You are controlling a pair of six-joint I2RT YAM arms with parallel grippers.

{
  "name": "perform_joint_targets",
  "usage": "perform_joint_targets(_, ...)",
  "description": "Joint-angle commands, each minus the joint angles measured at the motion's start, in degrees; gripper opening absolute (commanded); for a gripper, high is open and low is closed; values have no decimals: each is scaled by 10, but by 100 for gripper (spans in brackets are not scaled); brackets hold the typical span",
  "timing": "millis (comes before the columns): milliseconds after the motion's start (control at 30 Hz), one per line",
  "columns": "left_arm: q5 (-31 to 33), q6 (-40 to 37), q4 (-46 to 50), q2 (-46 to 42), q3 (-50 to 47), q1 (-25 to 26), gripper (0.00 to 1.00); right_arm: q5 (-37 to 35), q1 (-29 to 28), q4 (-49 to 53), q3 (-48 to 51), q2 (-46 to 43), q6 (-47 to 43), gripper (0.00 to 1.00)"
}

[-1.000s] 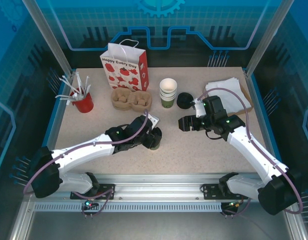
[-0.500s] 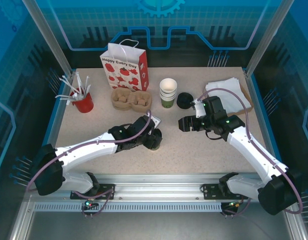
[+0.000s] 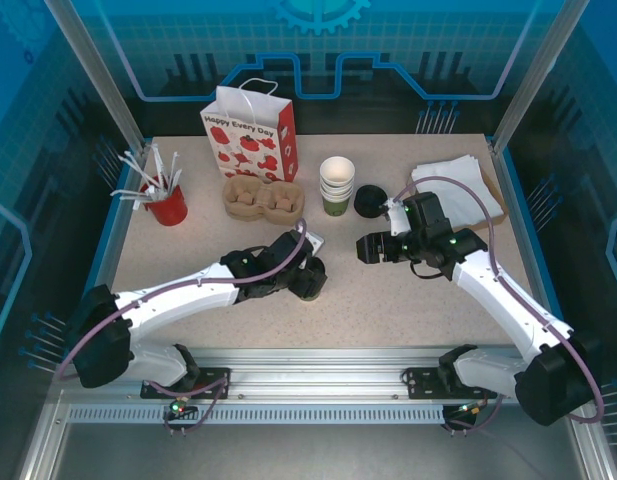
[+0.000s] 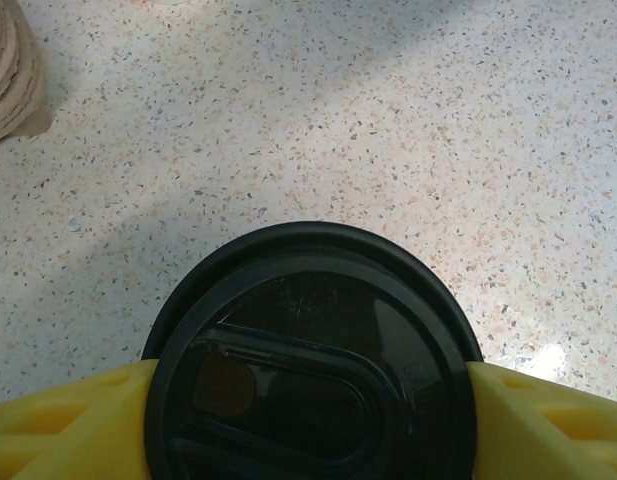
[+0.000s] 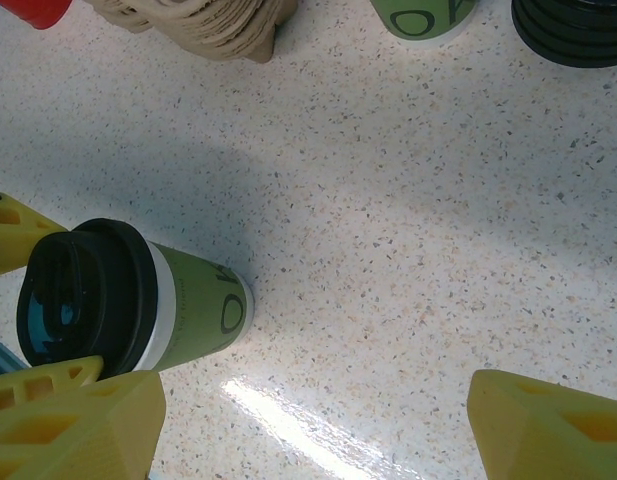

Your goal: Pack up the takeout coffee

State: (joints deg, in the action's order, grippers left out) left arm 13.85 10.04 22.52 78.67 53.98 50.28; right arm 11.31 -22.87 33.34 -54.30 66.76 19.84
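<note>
The takeout coffee (image 3: 310, 281), a green cup with a cream band and a black lid, stands upright on the table in front of the centre. My left gripper (image 3: 306, 270) is open around it just under the lid. In the left wrist view the lid (image 4: 308, 350) sits between the two yellow fingers (image 4: 68, 425). The right wrist view shows the cup (image 5: 183, 305) at the left. My right gripper (image 3: 369, 248) hangs open to the cup's right, with bare table between its fingers (image 5: 78, 425).
A cardboard cup carrier (image 3: 262, 198) lies behind the coffee, with a red-and-white gift bag (image 3: 251, 130) behind it. A stack of lidless cups (image 3: 336, 185), a pile of black lids (image 3: 368, 201), napkins (image 3: 456, 185) and a red cup of stirrers (image 3: 166, 205) stand at the back.
My left gripper has opened slightly around the cup, which stays in place. The right arm has barely shifted.
</note>
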Motion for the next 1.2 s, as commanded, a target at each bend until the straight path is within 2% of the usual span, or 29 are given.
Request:
perform_joint_targets(0,-13,-1,33,10,11,5,74,0,-6,-6,-4,2,-7,81)
perform_joint_targets(600,-11,26,44,-18,23,9,72,-1,-9,-12,6,3,-2,81)
perform_joint_targets(1167,-15,23,30,0,19,9,77,-5,-12,-10,7,3,0,81)
